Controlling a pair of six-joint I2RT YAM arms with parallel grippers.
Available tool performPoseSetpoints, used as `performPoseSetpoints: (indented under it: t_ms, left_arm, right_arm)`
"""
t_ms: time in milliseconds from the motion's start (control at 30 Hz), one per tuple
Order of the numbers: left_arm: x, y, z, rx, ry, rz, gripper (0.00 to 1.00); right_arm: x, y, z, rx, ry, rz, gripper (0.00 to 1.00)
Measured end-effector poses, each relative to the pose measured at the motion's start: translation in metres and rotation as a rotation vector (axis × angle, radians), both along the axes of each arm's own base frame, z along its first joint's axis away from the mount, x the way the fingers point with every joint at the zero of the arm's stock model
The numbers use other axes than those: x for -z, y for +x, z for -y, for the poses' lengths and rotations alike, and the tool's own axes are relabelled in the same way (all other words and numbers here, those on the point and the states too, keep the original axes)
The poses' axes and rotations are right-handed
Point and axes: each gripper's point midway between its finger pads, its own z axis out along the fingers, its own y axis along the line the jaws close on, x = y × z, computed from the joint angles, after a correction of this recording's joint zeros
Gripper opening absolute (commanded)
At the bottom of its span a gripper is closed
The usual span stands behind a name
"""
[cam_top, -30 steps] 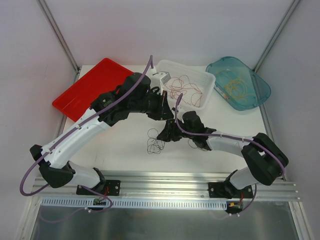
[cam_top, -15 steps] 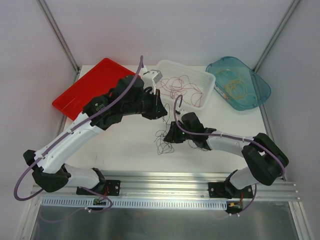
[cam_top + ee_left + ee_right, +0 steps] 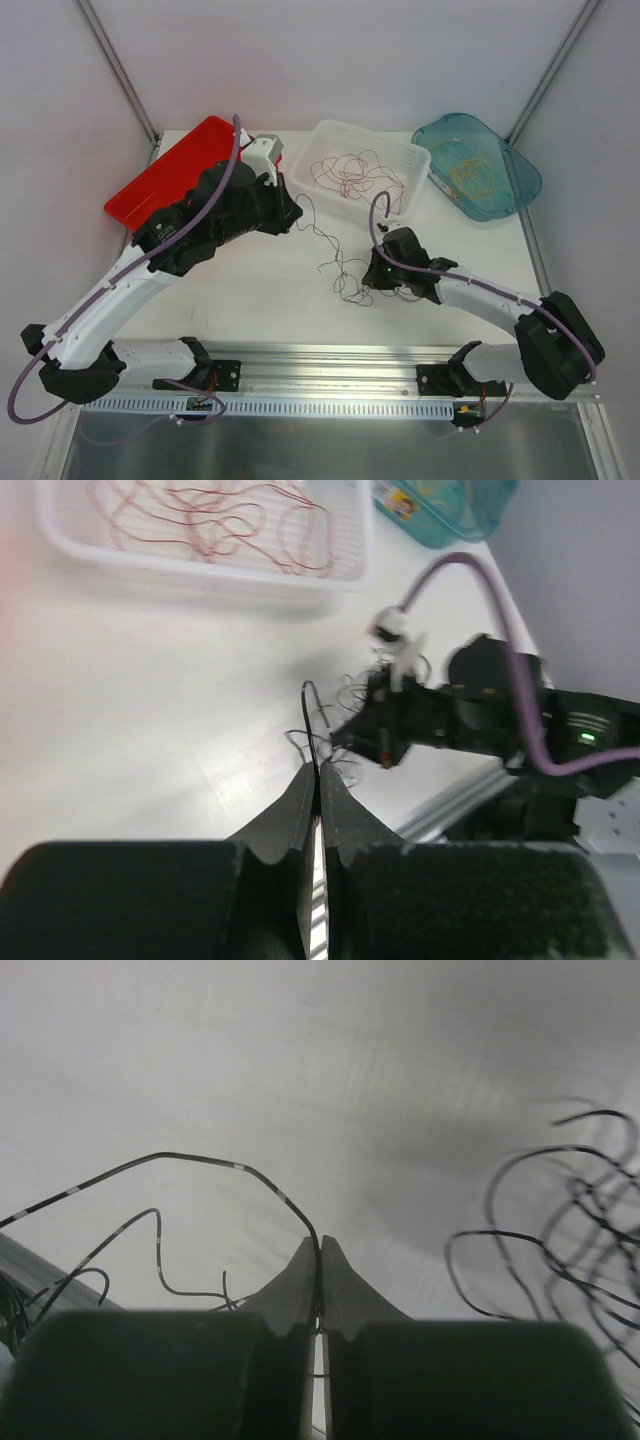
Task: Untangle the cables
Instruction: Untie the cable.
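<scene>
jaws pressed together on both arms, each nipping the dark cable (image 3: pixel 342 278). from above we see it strung over the table (image 3: pixel 240 290) between left gripper (image 3: pixel 292 208) and right gripper (image 3: pixel 368 288); red cables (image 3: pixel 350 172) lie in the white basket (image 3: pixel 340 197). left wrist: the strand rises from the closed tips. right wrist: the same, with loose loops at right.

I pinch the thread-thin dark cable (image 3: pixel 347 283) at two spots; its loose loops tangle on the table (image 3: pixel 250 290). Red cables (image 3: pixel 352 172) curl in the tray (image 3: pixel 420 180).
</scene>
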Motion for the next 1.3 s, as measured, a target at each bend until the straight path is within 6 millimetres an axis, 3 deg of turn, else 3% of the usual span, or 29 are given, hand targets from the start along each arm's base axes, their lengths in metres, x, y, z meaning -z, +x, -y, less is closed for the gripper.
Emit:
performPoseSetpoints:
  t_ms: [100,200,300,367,533,667,767,900,933,1033,1133,1200,1300]
  left_arm:
    - [0.006,0.014,-0.033,-0.112,0.014,0.014,0.00]
    - [0.027,0.035,-0.079,-0.274,0.056,-0.011,0.00]
    - [0.049,0.046,-0.110,-0.384,0.110,-0.043,0.00]
    - [0.061,0.048,-0.119,-0.412,0.142,-0.062,0.00]
    - [0.091,0.048,-0.130,-0.439,0.220,-0.102,0.00]
    - [0.123,0.044,-0.140,-0.454,0.301,-0.146,0.00]
    - [0.149,0.044,-0.153,-0.487,0.364,-0.194,0.00]
    - [0.188,0.043,-0.166,-0.516,0.435,-0.285,0.00]
    - [0.197,0.043,-0.166,-0.513,0.440,-0.308,0.00]
    - [0.220,0.042,-0.157,-0.479,0.435,-0.365,0.00]
    - [0.234,0.043,-0.153,-0.464,0.430,-0.404,0.00]
    - [0.244,0.043,-0.153,-0.470,0.432,-0.428,0.00]
    - [0.258,0.037,-0.156,-0.468,0.431,-0.480,0.00]
  right_arm:
    - [-0.011,0.010,0.031,0.076,-0.050,0.034,0.01]
    - [-0.028,0.014,0.060,0.130,-0.101,0.094,0.01]
    - [-0.042,0.013,0.082,0.157,-0.153,0.142,0.01]
    - [-0.049,0.013,0.095,0.168,-0.194,0.167,0.01]
    - [-0.062,0.007,0.124,0.189,-0.292,0.203,0.01]
    - [-0.082,0.004,0.134,0.190,-0.320,0.226,0.01]
    - [-0.112,0.003,0.135,0.190,-0.300,0.271,0.02]
    - [-0.170,0.004,0.140,0.209,-0.256,0.388,0.02]
    - [-0.186,0.003,0.141,0.212,-0.239,0.425,0.03]
    - [-0.208,-0.002,0.143,0.209,-0.213,0.477,0.04]
    - [-0.206,-0.009,0.145,0.194,-0.221,0.468,0.08]
    - [-0.199,-0.011,0.146,0.179,-0.237,0.440,0.15]
    - [-0.183,-0.011,0.146,0.164,-0.278,0.380,0.16]
